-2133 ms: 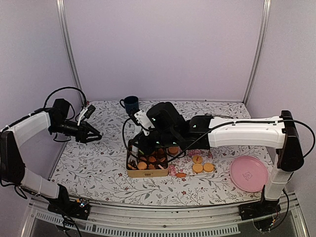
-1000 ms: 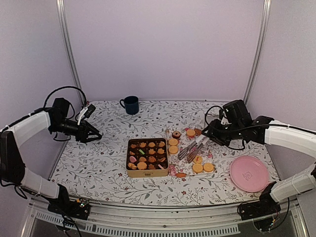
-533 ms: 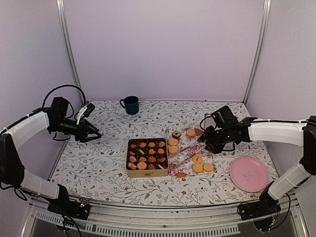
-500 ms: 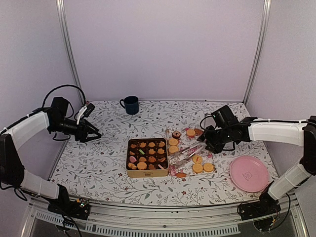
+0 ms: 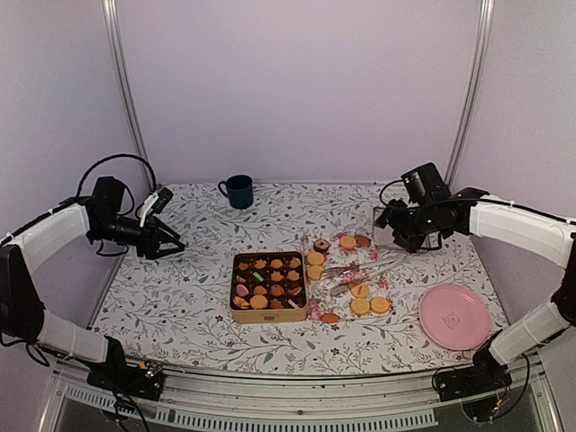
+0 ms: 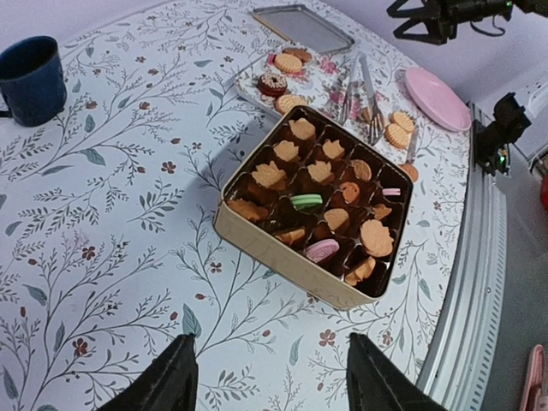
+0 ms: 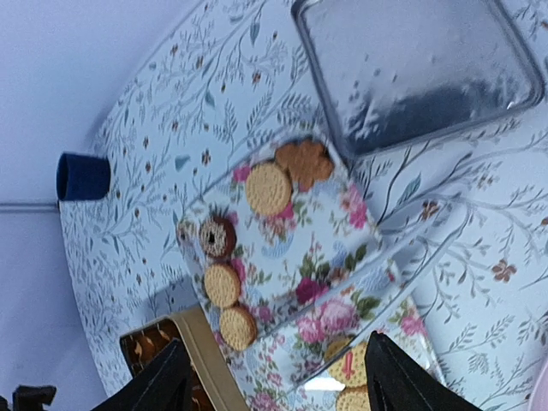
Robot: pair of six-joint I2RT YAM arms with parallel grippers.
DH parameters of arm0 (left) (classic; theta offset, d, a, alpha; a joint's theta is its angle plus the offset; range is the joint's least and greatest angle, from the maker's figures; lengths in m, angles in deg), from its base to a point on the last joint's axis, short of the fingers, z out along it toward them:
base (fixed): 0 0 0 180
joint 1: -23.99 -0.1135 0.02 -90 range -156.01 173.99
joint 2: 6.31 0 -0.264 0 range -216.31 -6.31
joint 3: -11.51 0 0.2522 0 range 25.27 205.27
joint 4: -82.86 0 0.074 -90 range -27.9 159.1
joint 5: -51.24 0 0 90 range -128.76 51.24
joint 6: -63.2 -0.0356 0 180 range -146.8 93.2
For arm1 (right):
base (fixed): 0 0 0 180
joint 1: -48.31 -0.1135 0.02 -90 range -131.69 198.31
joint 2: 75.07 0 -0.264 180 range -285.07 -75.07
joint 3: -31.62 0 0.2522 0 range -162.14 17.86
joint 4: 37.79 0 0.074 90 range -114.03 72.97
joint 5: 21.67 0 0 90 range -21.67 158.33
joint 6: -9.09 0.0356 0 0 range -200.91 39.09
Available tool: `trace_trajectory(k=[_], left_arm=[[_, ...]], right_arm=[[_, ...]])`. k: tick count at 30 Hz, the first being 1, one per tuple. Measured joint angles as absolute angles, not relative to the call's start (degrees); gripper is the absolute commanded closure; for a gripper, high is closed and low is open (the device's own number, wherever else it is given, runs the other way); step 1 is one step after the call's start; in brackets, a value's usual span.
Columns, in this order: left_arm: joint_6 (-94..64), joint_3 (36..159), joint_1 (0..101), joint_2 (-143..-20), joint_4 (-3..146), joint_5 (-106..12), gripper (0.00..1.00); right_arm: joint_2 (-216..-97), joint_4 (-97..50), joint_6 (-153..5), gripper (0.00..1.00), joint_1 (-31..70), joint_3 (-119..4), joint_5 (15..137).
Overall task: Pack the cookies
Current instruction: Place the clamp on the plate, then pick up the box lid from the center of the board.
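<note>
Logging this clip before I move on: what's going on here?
Cookie packing is partway done. The gold tin holds cookies in its compartments, and loose cookies lie beside it on and around a flowered tray. Neither arm holds anything: the left gripper hovers open to the tin's left, and the right gripper is raised and open over the table's right side. Metal tongs lie among the loose cookies.
</note>
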State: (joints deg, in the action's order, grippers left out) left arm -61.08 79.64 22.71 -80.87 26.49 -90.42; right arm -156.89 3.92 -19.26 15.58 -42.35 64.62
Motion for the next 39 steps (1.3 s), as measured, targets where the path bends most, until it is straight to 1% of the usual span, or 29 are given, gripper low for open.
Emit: trace_trajectory(k=[3,5,8,11,13,15,19,24,30,34,36,39], left_arm=[[-61.1,79.6,22.7,-80.9,26.6,-90.1,0.4],[-61.0,79.6,22.7,-80.9,26.7,-89.9,0.4],[-60.9,79.6,22.8,-80.8,26.8,-89.5,0.4],[-60.8,79.6,22.8,-80.7,26.8,-89.3,0.4],[-60.7,79.6,22.9,-80.6,26.8,-89.2,0.4],[-60.6,79.6,22.9,-80.5,26.8,-89.2,0.4],[-60.8,79.6,22.9,-80.1,26.8,-89.6,0.4],[-60.9,79.6,23.1,-79.8,26.7,-89.8,0.4],[-61.3,79.6,23.1,-79.8,26.1,-89.8,0.4],[-61.4,79.6,23.2,-79.8,25.5,-89.7,0.4],[-61.6,79.6,23.2,-79.8,25.2,-89.6,0.4],[-61.8,79.6,23.2,-79.8,25.0,-89.4,0.4]], right_arm=[[-157.4,5.8,-25.4,0.35,22.6,-46.5,62.3],[-159.7,6.6,-29.6,0.37,28.3,-49.2,61.0],[-166.3,7.8,-34.8,0.39,34.1,-52.7,60.1],[-174.3,9.4,-39.4,0.42,37.4,-56.2,59.4],[-178.9,10.3,-41.8,0.44,38.8,-57.8,59.4],[-182.3,11.1,-43.5,0.49,39.9,-59.0,59.5],[-187.2,12.0,-45.9,0.56,42.0,-61.1,60.1],[-190.1,12.1,-47.7,0.66,43.6,-62.6,60.6],[-192.6,11.7,-48.4,0.72,44.4,-63.1,61.2],[-192.8,11.1,-48.6,0.8,44.8,-63.1,61.3],[-192.8,10.4,-48.6,0.86,45.0,-62.7,61.4],[-192.4,9.1,-48.5,0.88,45.1,-61.9,61.2]])
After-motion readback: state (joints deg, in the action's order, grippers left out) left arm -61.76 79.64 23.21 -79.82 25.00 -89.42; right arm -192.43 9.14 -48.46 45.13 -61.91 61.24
